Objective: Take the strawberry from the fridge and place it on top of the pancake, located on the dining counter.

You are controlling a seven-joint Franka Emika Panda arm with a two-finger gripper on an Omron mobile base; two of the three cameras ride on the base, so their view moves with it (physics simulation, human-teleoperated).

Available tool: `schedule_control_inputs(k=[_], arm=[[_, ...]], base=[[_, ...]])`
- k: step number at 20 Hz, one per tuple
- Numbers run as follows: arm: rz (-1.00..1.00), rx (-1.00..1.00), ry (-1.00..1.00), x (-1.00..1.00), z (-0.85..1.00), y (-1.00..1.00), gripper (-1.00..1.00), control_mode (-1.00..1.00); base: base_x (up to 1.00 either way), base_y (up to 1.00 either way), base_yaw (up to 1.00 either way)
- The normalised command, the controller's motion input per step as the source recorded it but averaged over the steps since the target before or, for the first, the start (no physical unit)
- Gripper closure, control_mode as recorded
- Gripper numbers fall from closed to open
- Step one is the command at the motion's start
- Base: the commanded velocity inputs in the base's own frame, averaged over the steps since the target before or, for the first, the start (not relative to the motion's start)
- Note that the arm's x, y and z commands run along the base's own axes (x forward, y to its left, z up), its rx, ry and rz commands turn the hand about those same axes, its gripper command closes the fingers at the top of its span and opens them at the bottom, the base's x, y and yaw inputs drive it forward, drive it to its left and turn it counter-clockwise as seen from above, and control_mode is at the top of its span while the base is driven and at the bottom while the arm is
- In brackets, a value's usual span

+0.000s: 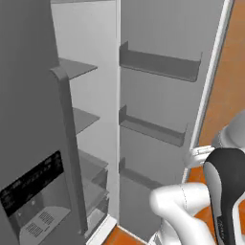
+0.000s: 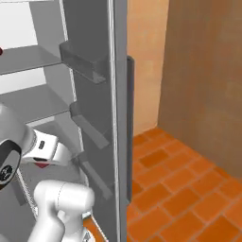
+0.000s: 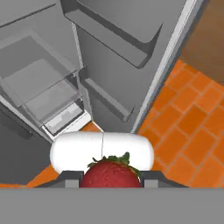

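Observation:
The strawberry, dark red with a green leafy cap, sits between my two finger tips at the bottom of the hand view, and my gripper is shut on it. In the right base view the white hand hangs in front of the open fridge, with a speck of the red berry under it. The fridge's right door stands wide open and its left door carries the black dispenser panel. The pancake and the dining counter are out of view.
Glass shelves and clear drawers line the fridge interior, and door bins run along the open door. An orange tiled floor and a brown wall lie to the right. My own white arm crosses below.

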Motion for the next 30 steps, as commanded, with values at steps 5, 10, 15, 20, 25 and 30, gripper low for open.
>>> schedule_control_inputs(k=[5, 10, 15, 20, 25, 30], arm=[[0.00, 0.00, 0.00, 0.00, 0.00, 0.00, 1.00, 1.00], [0.00, 0.00, 0.00, 0.00, 0.00, 0.00, 1.00, 1.00], [0.00, 0.00, 0.00, 0.00, 0.00, 0.00, 1.00, 1.00], [0.00, 0.00, 0.00, 0.00, 0.00, 0.00, 1.00, 1.00], [0.00, 0.00, 0.00, 0.00, 0.00, 0.00, 1.00, 1.00], [0.00, 0.00, 0.00, 0.00, 0.00, 0.00, 1.00, 1.00]], base=[[-0.25, -0.45, -0.74], [-0.01, -0.90, -0.71], [0.01, -0.95, -0.71], [0.52, -0.35, -0.58], [0.99, 0.00, -0.13], [1.00, 0.00, 0.18]])
